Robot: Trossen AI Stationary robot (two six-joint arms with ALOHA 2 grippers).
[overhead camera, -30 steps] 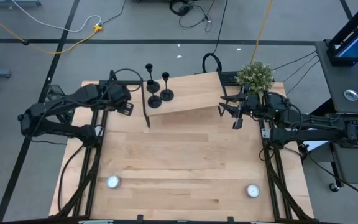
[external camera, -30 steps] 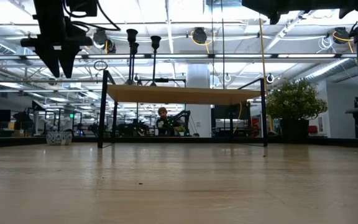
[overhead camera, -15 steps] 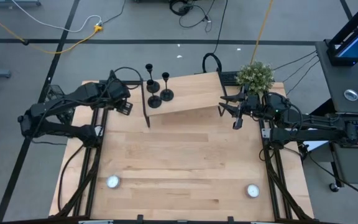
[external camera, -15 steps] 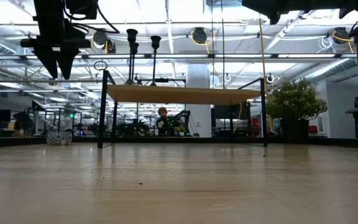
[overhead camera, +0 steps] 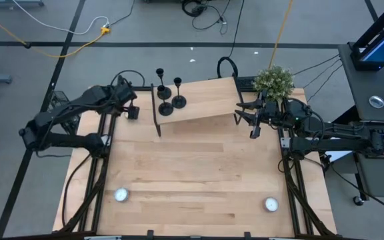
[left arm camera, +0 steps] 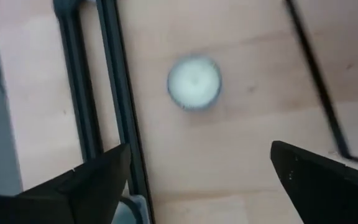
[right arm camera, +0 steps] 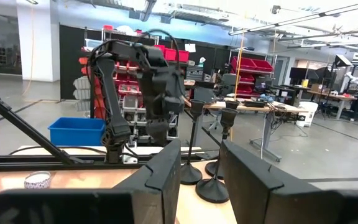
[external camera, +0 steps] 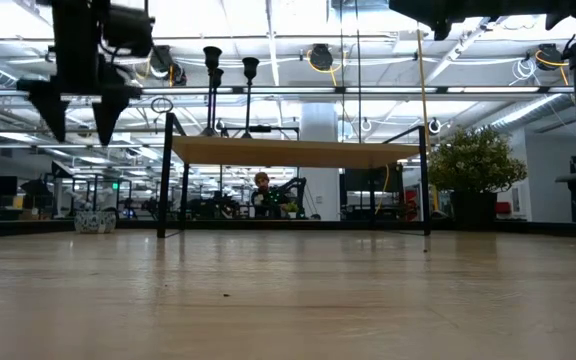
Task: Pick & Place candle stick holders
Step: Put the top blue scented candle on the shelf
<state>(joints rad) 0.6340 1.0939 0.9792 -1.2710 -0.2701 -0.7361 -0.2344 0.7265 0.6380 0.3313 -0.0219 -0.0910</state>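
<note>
- Nearest the front edge of the bench [overhead camera: 192, 180], two small white round discs lie on the wood, one toward the left [overhead camera: 121, 195] and one toward the right [overhead camera: 271, 204], well apart from each other.
- Farther back, the left gripper [overhead camera: 132, 112] hangs in the air over the bench's left rear part, its fingers [external camera: 48, 108] spread wide with nothing between them; it is just left of the raised shelf.
- The right gripper [overhead camera: 253, 127] hovers off the right end of that shelf, fingers close together with a narrow gap, holding nothing.
- The raised wooden shelf [overhead camera: 202, 101] stands on thin black legs at the rear of the bench.
- The three candle stick holders [overhead camera: 167, 93] stand upright in a tight cluster on the shelf's left end, near the left gripper but apart from it.
- A potted plant [overhead camera: 273, 81] sits at the bench's far right corner, behind the right gripper.
- Beyond the bench, in the low view, a person [external camera: 261, 190] shows in the room.
</note>
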